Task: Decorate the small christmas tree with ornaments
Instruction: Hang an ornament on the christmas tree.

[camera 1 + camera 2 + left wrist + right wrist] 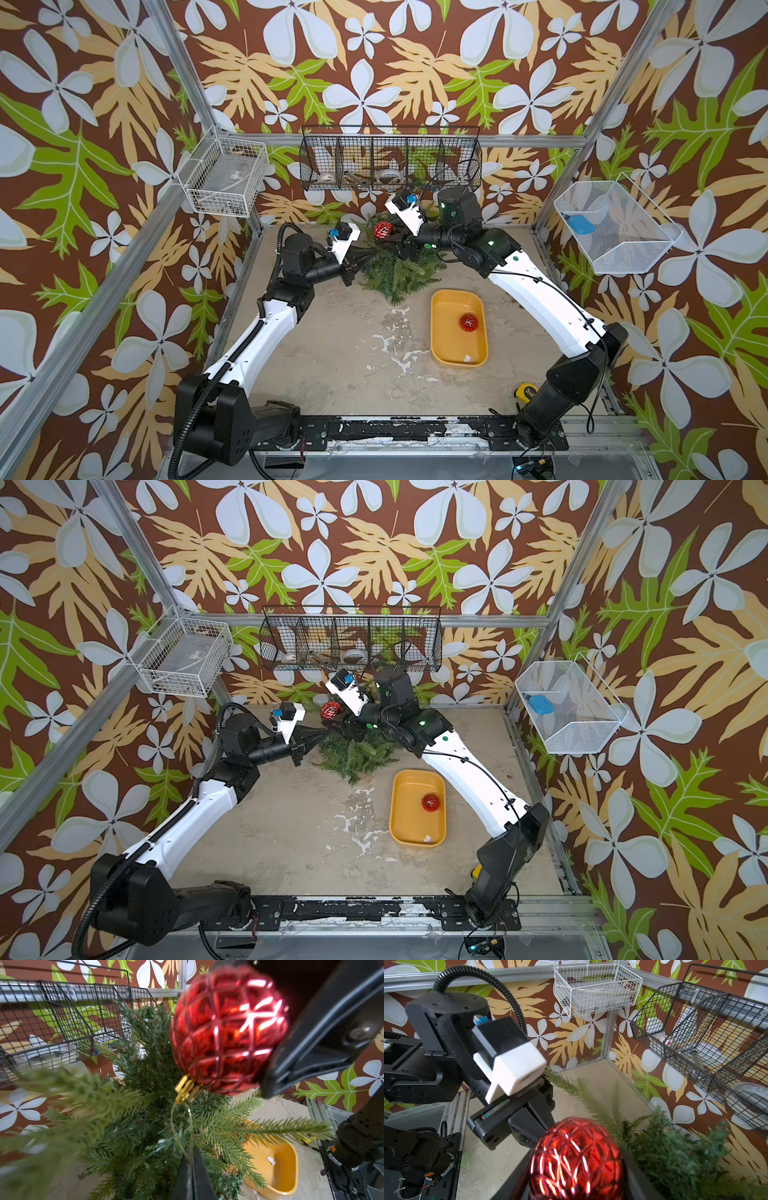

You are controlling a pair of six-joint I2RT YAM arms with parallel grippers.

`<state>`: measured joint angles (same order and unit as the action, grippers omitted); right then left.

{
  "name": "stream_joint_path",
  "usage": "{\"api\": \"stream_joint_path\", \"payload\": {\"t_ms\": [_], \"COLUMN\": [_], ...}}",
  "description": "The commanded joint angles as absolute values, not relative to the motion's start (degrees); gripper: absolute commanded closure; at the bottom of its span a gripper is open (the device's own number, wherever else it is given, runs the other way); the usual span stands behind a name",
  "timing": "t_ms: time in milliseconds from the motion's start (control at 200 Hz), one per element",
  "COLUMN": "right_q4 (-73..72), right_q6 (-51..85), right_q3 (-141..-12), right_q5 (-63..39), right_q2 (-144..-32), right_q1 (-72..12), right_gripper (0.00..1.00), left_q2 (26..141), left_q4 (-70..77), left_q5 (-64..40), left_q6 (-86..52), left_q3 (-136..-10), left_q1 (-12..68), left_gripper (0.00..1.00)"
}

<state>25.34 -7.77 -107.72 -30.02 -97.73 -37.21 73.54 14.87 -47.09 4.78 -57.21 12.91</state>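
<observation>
Red ornament (382, 231) held in right tool (393, 237), loop (191, 1126) pinched by left tool (190, 1160).

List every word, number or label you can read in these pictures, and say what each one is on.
"3m": on the yellow tape measure, partly hidden; the reading is uncertain.
Print on the white tape roll in the black wire basket: too blurred to read.
Nothing else legible.

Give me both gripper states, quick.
Left gripper: closed, pinching the thin gold thread loop of the glittery red faceted ball ornament.
Right gripper: closed on that ornament's body.
</observation>
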Motion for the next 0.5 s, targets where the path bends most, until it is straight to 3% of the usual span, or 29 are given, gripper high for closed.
{"api": "stream_joint_path", "payload": {"t_ms": [0, 495], "right_q4": [25.80, 26.55], "right_q6": [-8.33, -8.17], "right_q3": [-109.04, -110.29], "right_q5": [-30.66, -28.11], "right_q2": [-98.58, -98.84], "right_q1": [-37.84, -38.19], "right_gripper": [0.58, 0.58], "left_q2": [72.95, 75.90], "left_q4": [17.44, 19.69], "left_q5": [-46.64, -51.77], "left_q6": [3.74, 0.29], "left_q3": [-56.93, -57.22], "left_q1": [12.46, 11.74], "left_gripper": [1.00, 1.00]}}
